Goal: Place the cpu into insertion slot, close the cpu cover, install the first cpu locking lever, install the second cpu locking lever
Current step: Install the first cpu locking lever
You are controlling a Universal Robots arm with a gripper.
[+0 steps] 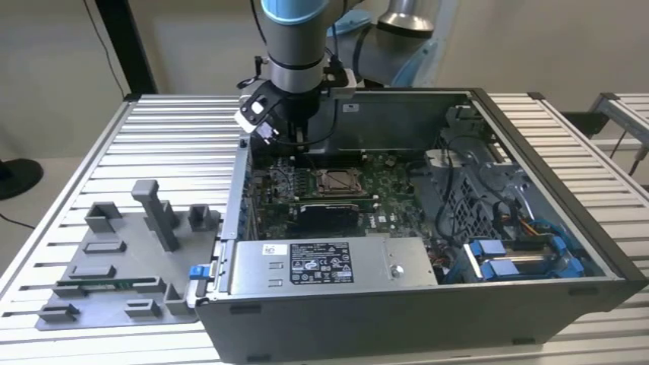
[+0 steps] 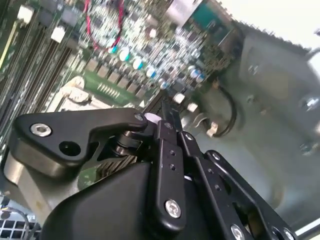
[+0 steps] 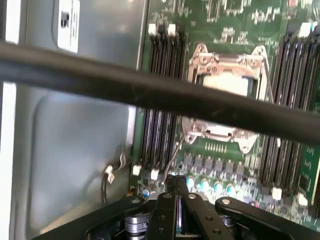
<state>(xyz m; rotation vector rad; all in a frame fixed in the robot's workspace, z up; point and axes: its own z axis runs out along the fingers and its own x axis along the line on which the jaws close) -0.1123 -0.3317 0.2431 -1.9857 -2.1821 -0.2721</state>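
Cpu (image 1: 335, 181) sits near the middle of the exterior view, flat in the insertion slot (image 3: 259, 84), inside the big open grey computer case (image 1: 406, 323). The arm (image 1: 294, 46) comes straight down from the top of the frame, just up and left of the chip. Over the green board (image 1: 397, 176) the gripper (image 3: 177, 184) points down, its two fingers squeezed close together; I cannot tell if they pinch anything. The shiny cpu cover (image 3: 222, 132) lies down around the chip.

Exterior overhead; wrist views near motherboard (image 3: 235, 20)

gripper (image 2: 166, 103), fingers pressed together, hangs above green circuit board (image 2: 107, 90).
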